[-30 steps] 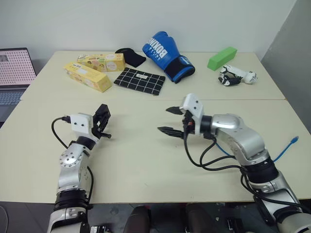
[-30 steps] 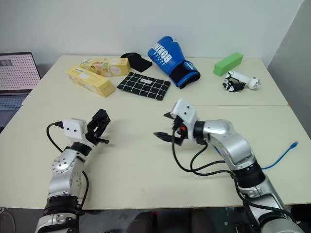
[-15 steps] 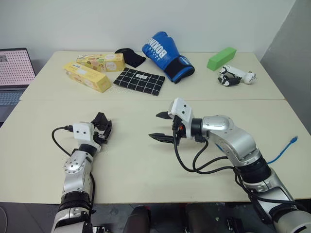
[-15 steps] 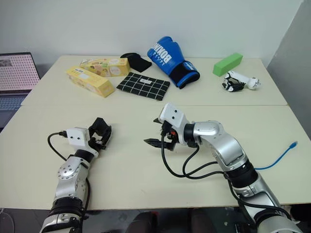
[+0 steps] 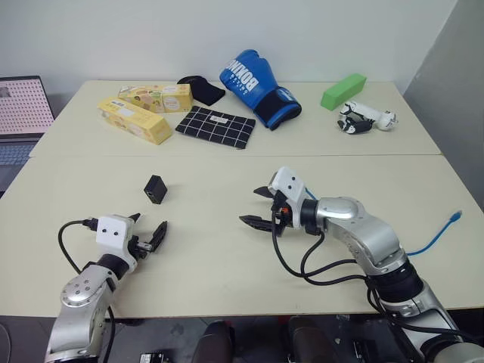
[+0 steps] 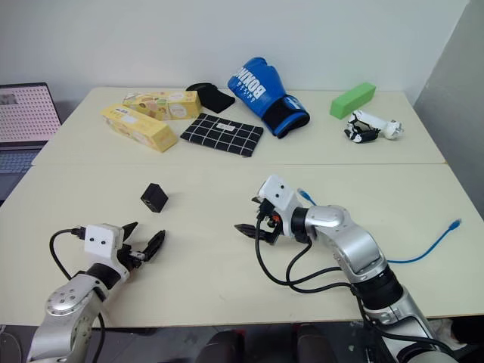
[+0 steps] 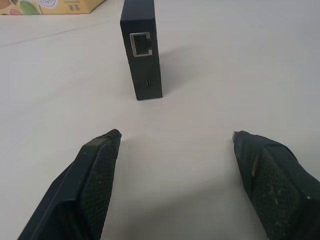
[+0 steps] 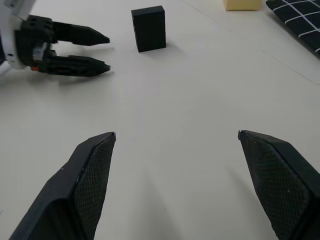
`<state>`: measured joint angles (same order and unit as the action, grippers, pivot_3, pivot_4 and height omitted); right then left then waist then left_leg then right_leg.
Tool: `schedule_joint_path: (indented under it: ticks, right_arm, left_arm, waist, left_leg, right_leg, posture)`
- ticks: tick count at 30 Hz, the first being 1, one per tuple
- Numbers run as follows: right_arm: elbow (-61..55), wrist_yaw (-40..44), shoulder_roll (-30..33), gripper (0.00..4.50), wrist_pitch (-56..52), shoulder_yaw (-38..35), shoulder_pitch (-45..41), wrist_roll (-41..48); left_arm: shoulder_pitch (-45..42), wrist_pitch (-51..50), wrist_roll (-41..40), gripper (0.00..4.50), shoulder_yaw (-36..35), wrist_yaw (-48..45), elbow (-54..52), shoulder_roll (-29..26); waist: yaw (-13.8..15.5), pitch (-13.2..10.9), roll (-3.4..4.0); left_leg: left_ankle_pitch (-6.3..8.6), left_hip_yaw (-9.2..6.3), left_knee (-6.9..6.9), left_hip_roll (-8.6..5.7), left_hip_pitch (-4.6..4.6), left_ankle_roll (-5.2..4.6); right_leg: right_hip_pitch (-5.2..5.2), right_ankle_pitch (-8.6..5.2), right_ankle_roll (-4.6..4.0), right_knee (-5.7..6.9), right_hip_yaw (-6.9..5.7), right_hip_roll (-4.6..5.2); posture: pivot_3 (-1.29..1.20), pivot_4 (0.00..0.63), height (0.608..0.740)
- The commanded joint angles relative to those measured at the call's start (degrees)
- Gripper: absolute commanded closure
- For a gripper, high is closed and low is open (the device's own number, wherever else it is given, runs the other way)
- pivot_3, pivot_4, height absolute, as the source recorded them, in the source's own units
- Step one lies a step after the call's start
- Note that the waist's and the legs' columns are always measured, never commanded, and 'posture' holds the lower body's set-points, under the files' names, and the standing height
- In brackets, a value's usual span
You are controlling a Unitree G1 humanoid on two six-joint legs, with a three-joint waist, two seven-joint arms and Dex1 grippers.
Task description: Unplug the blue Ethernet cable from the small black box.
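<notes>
— Where are your jaws?

— My left jaws stand apart and empty, low over the counter. My right jaws also gape wide, gripping nothing.

— And the small black box?

— It stands on edge on the counter, just beyond my left jaws and apart from them, its open socket facing them with nothing plugged in. My right jaws sit well to the box's right.

— The blue Ethernet cable?

— Far right of the box, trailing past my right arm, its plug near the counter's right edge, well away from the box.
</notes>
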<state>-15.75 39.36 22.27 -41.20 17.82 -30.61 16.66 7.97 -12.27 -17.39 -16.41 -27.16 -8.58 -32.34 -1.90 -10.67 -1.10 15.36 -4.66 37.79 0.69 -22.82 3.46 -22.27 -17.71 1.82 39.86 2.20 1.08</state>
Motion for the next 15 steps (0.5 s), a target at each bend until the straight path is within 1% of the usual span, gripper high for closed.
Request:
schedule_joint_path:
  ticks: [1,5,8,11,15]
  right_arm:
    - [-4.31,2.83,6.94,0.33,-1.34,-6.82,2.29,1.96]
    - [-3.29,7.12,14.06,0.33,-1.09,-10.36,3.08,3.17]
    - [-1.9,9.91,18.18,0.33,-1.16,-12.85,2.77,4.27]
    - [-0.87,11.23,19.94,0.33,-1.4,-14.12,2.42,4.93]
    - [-0.2,12.25,21.5,0.33,-1.15,-14.79,2.61,5.13]
  left_arm:
    - [2.25,-4.89,-5.58,0.68,-6.22,-7.79,-7.91,-7.56]
    - [2.78,-8.73,-9.12,0.68,-9.4,-14.19,-8.5,-13.78]
    - [2.45,-10.67,-10.63,0.68,-11.16,-18.11,-7.79,-17.4]
    - [1.19,-11.24,-11.21,0.68,-12.06,-20.0,-6.29,-19.02]
    - [-0.29,-10.81,-11.57,0.68,-12.65,-22.17,-5.12,-19.65]
  waist:
    - [0.25,-0.01,0.0]
    - [0.16,-0.05,0.06]
    - [-0.03,-0.05,0.07]
    - [-0.1,-0.06,0.07]
    - [-0.06,-0.06,0.07]
  left_leg:
    - [0.0,-0.01,0.0,0.0,-0.01,0.0]
    - [0.0,0.07,-0.03,-0.04,0.03,0.0]
    - [0.0,0.15,-0.1,-0.02,0.07,-0.01]
    - [0.0,0.19,-0.2,0.0,0.09,-0.01]
    - [0.0,0.21,-0.27,0.03,0.09,-0.01]
  right_leg:
    - [0.01,0.0,0.0,-0.04,0.0,0.0]
    - [0.01,-0.01,0.0,-0.1,-0.01,0.02]
    - [0.01,-0.02,-0.01,-0.13,-0.01,-0.04]
    - [-0.01,-0.02,-0.03,-0.19,0.01,-0.04]
    - [-0.01,-0.02,-0.04,-0.24,0.02,-0.02]
  posture:
    - [0.0,0.15,0.74]
    - [0.0,0.15,0.74]
    - [0.0,0.15,0.74]
    - [0.0,0.15,0.74]
    - [0.0,0.15,0.74]
